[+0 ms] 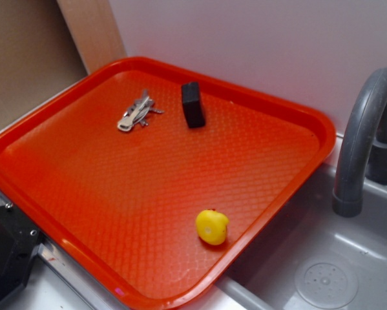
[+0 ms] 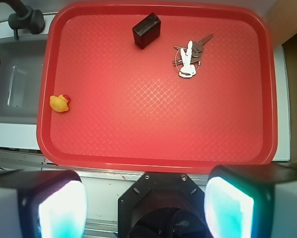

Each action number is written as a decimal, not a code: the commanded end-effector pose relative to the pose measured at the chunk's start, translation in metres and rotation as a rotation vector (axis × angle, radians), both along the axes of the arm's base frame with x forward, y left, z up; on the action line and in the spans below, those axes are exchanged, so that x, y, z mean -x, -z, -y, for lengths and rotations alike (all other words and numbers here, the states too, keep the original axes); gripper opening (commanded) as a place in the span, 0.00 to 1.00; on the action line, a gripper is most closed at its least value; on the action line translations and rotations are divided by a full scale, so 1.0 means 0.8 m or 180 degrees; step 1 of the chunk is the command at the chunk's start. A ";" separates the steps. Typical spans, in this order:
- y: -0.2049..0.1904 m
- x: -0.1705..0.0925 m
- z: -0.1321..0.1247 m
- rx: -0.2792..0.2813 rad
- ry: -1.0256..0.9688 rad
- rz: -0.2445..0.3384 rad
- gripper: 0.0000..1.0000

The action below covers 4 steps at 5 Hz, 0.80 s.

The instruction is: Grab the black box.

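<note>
Item count, referenced to the tray:

- Tray (image 1: 70,219): one, red, with a textured floor.
- Black box (image 1: 193,104): one, on the tray near its back rim.
- Bunch of keys (image 1: 137,112): one, on the tray just beside the black box; the number of single keys in it cannot be determined.
- Yellow toy duck (image 1: 212,227): one, on the tray near the rim that borders the sink.
- Sink (image 1: 322,271): one, beside the tray.
- Faucet (image 1: 360,139): one, beside the tray, over the sink.
- Gripper (image 2: 146,206): one, outside the tray's near rim, with two fingers (image 2: 228,206) visible in the wrist view.
</note>
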<state>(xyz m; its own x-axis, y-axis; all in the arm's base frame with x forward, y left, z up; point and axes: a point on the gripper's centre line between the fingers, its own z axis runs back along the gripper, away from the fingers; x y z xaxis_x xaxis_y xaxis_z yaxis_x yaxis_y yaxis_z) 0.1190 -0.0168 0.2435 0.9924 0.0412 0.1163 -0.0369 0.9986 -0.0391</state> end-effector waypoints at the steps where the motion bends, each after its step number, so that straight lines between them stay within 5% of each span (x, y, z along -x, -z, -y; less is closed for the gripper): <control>1: 0.000 0.000 0.000 0.0000 0.0000 0.0000 1.00; 2: 0.043 -0.053 -0.030 0.0468 -0.0717 0.0055 1.00; 3: 0.061 -0.110 0.002 0.0685 -0.1399 0.0269 1.00; 4: 0.085 -0.166 0.019 0.0687 -0.1840 0.0419 1.00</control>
<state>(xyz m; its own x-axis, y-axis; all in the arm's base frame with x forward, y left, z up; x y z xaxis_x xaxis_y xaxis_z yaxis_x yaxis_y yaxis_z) 0.2459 -0.0335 0.1574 0.7816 0.6116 0.1226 -0.5741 0.7822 -0.2419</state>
